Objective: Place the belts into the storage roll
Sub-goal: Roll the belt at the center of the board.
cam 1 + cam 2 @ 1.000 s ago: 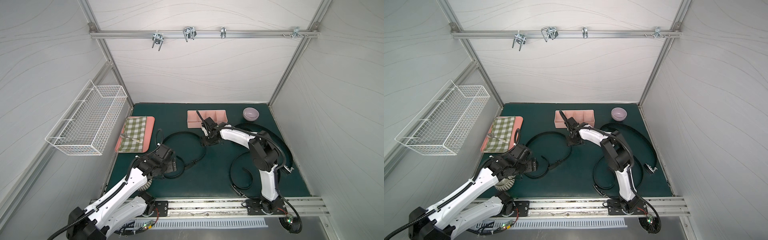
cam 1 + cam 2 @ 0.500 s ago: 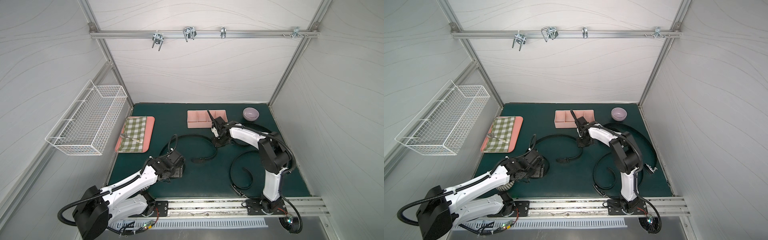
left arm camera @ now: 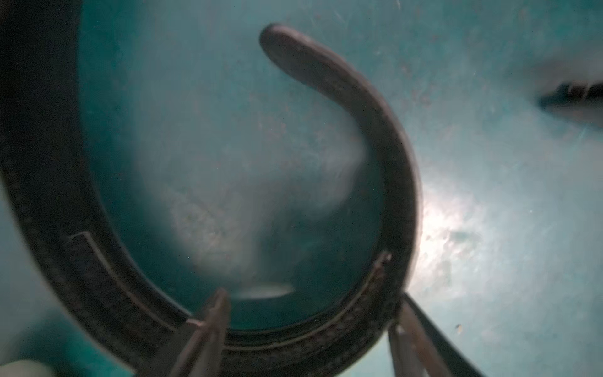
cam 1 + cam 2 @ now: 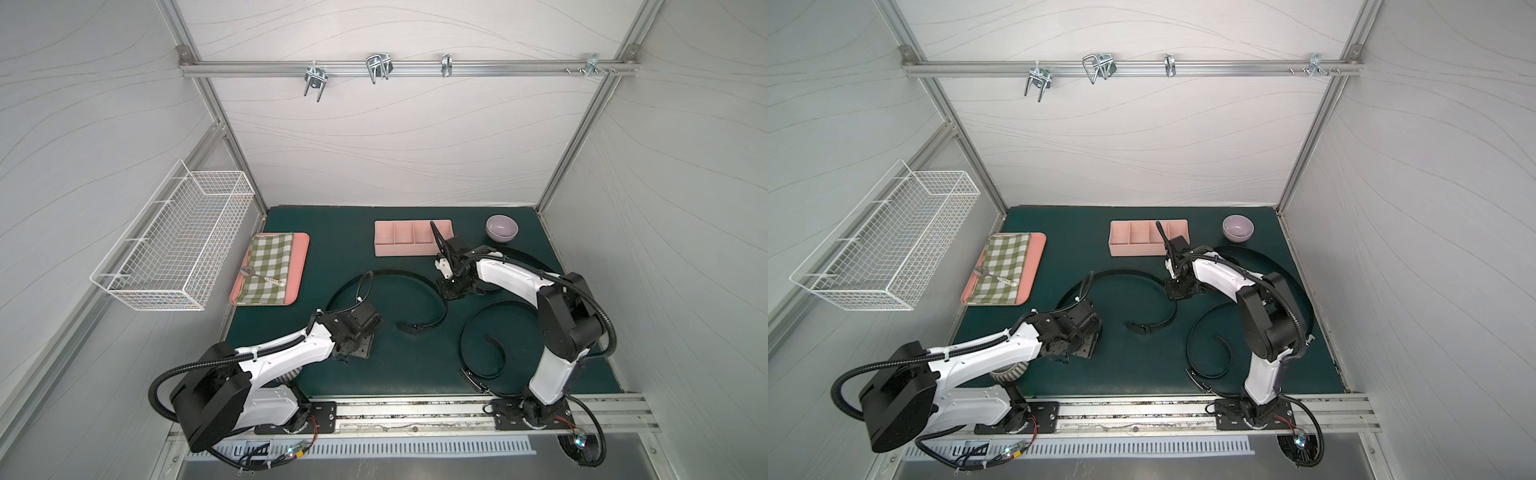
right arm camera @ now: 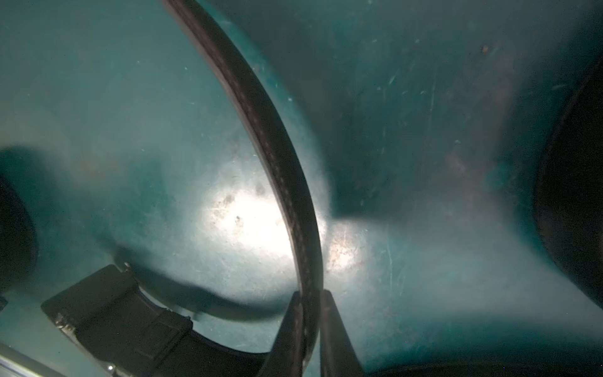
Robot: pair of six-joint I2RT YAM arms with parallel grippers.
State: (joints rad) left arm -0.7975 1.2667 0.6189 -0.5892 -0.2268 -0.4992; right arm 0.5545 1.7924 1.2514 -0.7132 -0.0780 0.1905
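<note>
The pale pink storage roll (image 4: 399, 250) (image 4: 1133, 249) stands at the back of the green mat, its compartments bare. A black belt (image 4: 395, 273) (image 4: 1125, 272) arcs across the middle, its buckle (image 4: 411, 328) on the mat. My right gripper (image 5: 310, 293) is shut on this belt's strap (image 5: 277, 147) near the buckle (image 5: 114, 310), just in front of the roll's right end. My left gripper (image 3: 312, 293) is open low over the mat, its fingers straddling a curled belt end (image 3: 391, 163). A second belt (image 4: 478, 328) curls front right. A third belt (image 4: 523, 257) lies behind the right arm.
A white wire basket (image 4: 174, 241) hangs on the left wall. A flat pink tray (image 4: 300, 266) with a checked cloth and a spoon lies at the left. A lilac bowl (image 4: 502, 228) sits at the back right. A metal rail (image 4: 415, 409) borders the front.
The right gripper has shut on the middle belt and moved right, dragging it along. The left arm has moved right and lower, and its jaws have narrowed.
</note>
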